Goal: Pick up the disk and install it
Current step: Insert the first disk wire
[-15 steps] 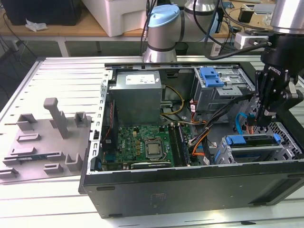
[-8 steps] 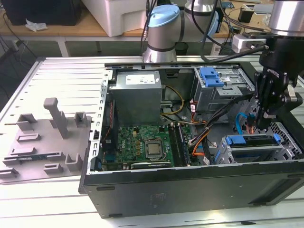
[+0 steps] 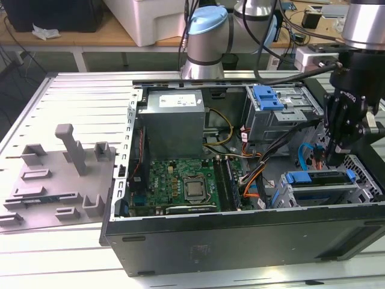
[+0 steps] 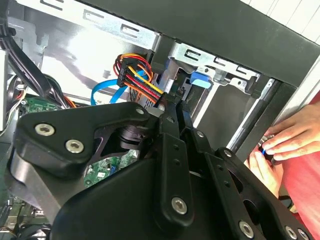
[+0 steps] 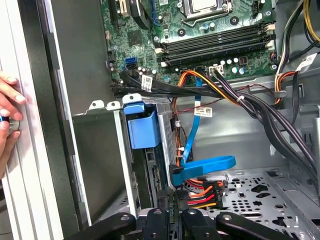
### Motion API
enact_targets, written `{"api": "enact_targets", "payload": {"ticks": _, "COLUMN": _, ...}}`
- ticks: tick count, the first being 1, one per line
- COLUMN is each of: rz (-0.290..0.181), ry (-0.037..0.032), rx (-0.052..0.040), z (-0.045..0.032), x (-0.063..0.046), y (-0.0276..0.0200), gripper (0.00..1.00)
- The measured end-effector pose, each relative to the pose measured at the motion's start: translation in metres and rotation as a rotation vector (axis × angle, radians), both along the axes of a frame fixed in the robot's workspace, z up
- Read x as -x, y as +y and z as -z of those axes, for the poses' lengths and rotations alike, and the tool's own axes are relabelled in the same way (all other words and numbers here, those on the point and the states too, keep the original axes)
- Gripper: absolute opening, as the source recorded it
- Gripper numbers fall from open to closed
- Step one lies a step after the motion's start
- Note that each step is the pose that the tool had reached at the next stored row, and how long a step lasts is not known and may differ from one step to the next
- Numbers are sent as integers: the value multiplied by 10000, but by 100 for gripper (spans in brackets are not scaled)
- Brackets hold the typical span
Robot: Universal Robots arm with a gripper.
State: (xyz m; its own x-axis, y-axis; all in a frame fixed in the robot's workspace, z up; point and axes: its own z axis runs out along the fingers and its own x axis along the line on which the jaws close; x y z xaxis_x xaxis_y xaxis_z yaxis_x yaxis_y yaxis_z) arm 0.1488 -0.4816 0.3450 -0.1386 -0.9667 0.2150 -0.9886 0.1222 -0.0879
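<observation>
I count one open computer case (image 3: 240, 241) lying on its side, and inside it one green motherboard (image 3: 180, 183), one grey power-supply box (image 3: 174, 120) and two silver drive cages. The far cage (image 3: 274, 114) carries a blue latch. The near cage (image 3: 325, 189) holds the one disk (image 3: 319, 178), its blue frame showing along the top, close to the case's front wall. My gripper (image 3: 332, 158) hangs just above that near cage, and in the second wrist view (image 4: 172, 107) it points at one bundle of red, yellow and orange wires (image 4: 137, 75). It is almost closed, but I cannot tell whether it is gripping anything. One blue ribbon cable (image 5: 205, 165) loops beside the cage. One person's two hands hold a small object beyond the case's outer edge. The case sits on a ribbed light-metal table (image 3: 72, 96), with one grey moulded fixture (image 3: 60, 180) at the exterior view's left. Wooden workbenches (image 3: 90, 36) stand behind.
</observation>
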Motion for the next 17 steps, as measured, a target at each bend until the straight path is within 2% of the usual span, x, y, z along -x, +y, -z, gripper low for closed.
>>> {"api": "enact_targets", "payload": {"ticks": 2, "rz": -7, "ry": -33, "rx": -68, "z": 0, "x": 8, "y": -22, "gripper": 17}}
{"api": "enact_targets", "payload": {"ticks": 5, "rz": -9, "ry": -59, "rx": -119, "z": 0, "x": 24, "y": -51, "gripper": 17}}
{"api": "enact_targets", "payload": {"ticks": 13, "rz": -12, "ry": -62, "rx": -137, "z": -1, "x": 28, "y": -57, "gripper": 17}}
{"api": "enact_targets", "payload": {"ticks": 14, "rz": -12, "ry": -62, "rx": -167, "z": 1, "x": 28, "y": -64, "gripper": 17}}
{"api": "enact_targets", "payload": {"ticks": 17, "rz": -12, "ry": -62, "rx": -337, "z": 0, "x": 28, "y": -111, "gripper": 17}}
